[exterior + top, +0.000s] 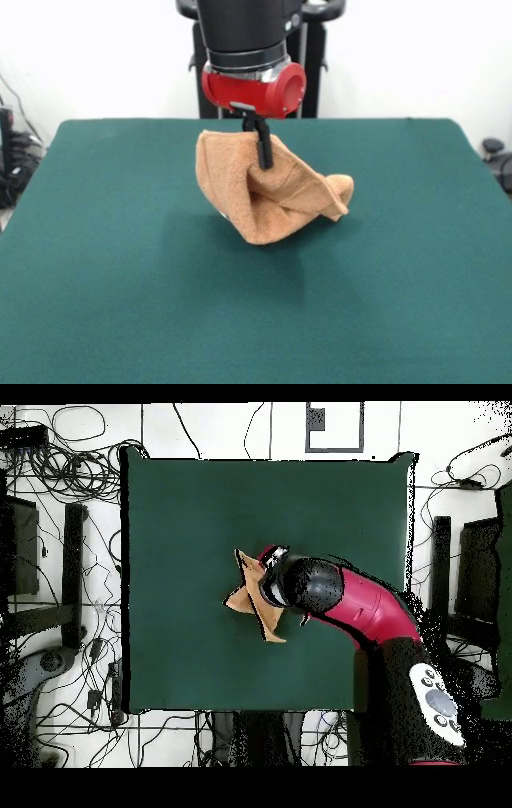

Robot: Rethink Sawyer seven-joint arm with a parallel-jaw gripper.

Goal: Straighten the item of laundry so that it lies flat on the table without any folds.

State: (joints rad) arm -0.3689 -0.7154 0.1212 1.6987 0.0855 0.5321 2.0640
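Observation:
The orange-tan towel [268,196] hangs bunched and folded from my gripper [262,160] over the middle of the dark green table [96,264]. The gripper's black fingers are shut on the towel's upper part. The towel's lowest fold hangs close above the felt, and one end sticks out to the right. In the overhead view the towel [250,596] peeks out left of the arm's end, and the gripper itself is hidden under the arm. A bit of white label shows at the towel's lower left edge.
The red and black arm [350,599] reaches in from the lower right in the overhead view. Cables and stands [60,584] lie on the floor around the table.

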